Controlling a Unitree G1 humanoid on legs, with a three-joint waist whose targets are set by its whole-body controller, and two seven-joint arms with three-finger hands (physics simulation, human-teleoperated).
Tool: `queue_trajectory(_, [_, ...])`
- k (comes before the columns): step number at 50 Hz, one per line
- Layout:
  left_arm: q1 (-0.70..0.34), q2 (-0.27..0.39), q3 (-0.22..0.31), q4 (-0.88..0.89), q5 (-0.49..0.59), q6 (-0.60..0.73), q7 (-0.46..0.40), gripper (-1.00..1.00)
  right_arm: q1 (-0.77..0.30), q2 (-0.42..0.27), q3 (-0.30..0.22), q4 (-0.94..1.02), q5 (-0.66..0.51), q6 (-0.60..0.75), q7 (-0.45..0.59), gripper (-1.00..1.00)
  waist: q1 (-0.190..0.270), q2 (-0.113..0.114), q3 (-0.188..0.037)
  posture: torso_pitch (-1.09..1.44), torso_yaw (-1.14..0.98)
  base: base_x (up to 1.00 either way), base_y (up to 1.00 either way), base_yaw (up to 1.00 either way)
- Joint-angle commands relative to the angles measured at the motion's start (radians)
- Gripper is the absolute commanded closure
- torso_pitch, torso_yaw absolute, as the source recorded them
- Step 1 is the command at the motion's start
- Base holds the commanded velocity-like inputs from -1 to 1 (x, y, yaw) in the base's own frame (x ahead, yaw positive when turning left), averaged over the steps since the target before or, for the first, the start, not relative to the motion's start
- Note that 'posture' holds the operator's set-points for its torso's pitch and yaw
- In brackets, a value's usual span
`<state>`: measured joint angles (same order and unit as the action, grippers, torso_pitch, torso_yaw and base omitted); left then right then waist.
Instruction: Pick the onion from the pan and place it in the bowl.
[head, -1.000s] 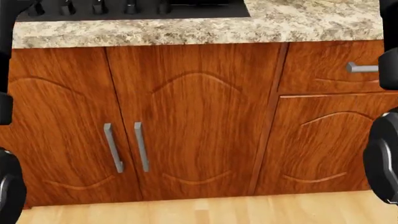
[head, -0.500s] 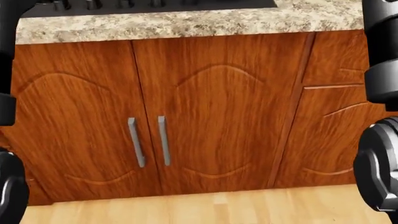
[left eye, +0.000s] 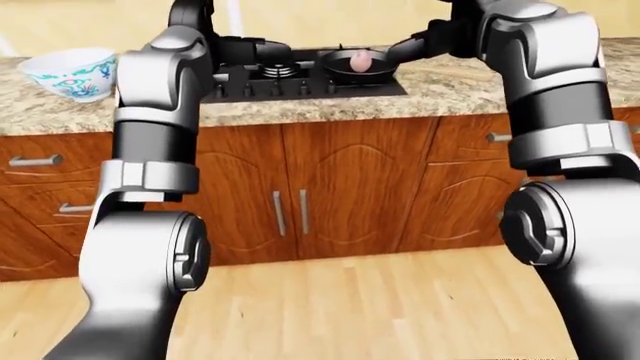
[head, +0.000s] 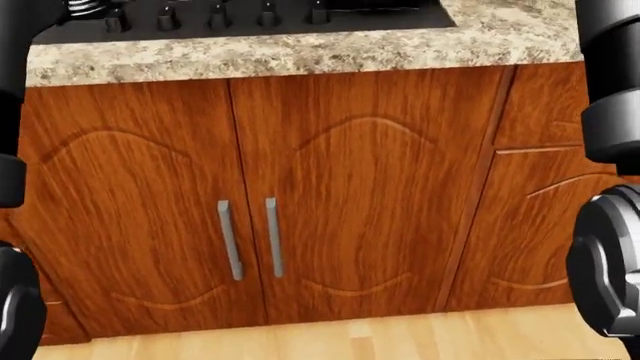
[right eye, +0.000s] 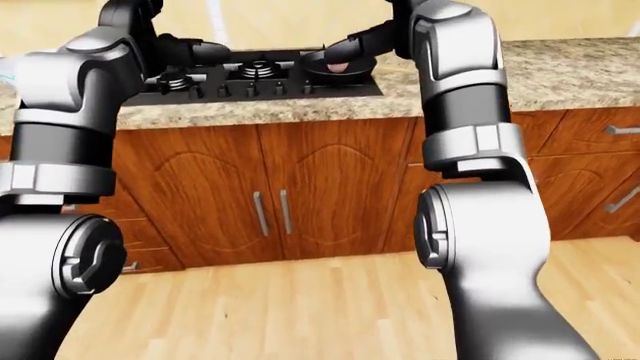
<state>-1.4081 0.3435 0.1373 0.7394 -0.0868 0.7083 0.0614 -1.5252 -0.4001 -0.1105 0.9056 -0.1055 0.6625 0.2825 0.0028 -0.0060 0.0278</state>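
The pink onion (left eye: 357, 59) lies in a black pan (left eye: 350, 71) on the black stove (left eye: 290, 81), near the top middle of the left-eye view. A white bowl (left eye: 72, 70) with a teal pattern stands on the granite counter (left eye: 460, 81) at the top left. My right hand (left eye: 397, 51) reaches in from the right and hangs just beside the pan's rim, partly covering the onion in the right-eye view. Left of the pan, my left hand (left eye: 284, 52) hovers over the burners. Neither hand's fingers can be made out. The head view holds mostly cabinet doors.
Wooden cabinet doors (head: 250, 172) with two metal handles (head: 250, 238) stand under the counter. Drawers (left eye: 35, 160) sit at the left and right. A light wood floor (left eye: 350, 300) runs below. Stove knobs (head: 215, 16) line the stove's near edge.
The head view has shifted: the doors and handles slid right and slightly down in the picture, so the camera moved. My right arm now fills the upper right edge.
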Motion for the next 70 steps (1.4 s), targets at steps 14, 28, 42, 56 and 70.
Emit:
queue_trajectory(14, [-0.040,-0.001,-0.004,-0.034,-0.003,-0.021,-0.004,-1.00,-0.042,-0.017,-0.003,-0.009,-0.019,-0.033,-0.010,-1.00,-0.007,-0.005,0.001,0.00,0.00,0.09,0.00,0.00])
queue_trajectory(28, [-0.043,0.000,-0.004,-0.032,-0.001,-0.022,-0.006,-1.00,-0.057,-0.012,-0.007,0.002,-0.022,-0.036,-0.001,-1.00,0.000,-0.058,-0.026,0.00,0.00,0.06,0.00,0.00])
queue_trajectory(42, [-0.039,0.001,-0.003,-0.037,-0.001,-0.019,-0.005,-1.00,-0.050,-0.011,-0.007,-0.002,-0.018,-0.035,0.002,-1.00,-0.010,0.097,-0.031,0.00,0.00,0.08,0.00,0.00])
queue_trajectory(56, [-0.036,0.004,-0.003,-0.030,0.003,-0.029,-0.005,-1.00,-0.065,-0.006,-0.004,0.015,-0.021,-0.042,0.004,-1.00,0.005,-0.052,-0.031,0.00,0.00,0.08,0.00,0.00])
queue_trajectory(70, [-0.042,0.003,-0.004,-0.035,0.006,-0.022,-0.004,-1.00,-0.064,-0.004,-0.004,0.016,-0.024,-0.044,0.007,-1.00,-0.011,0.066,-0.018,0.00,0.00,0.15,0.00,0.00])
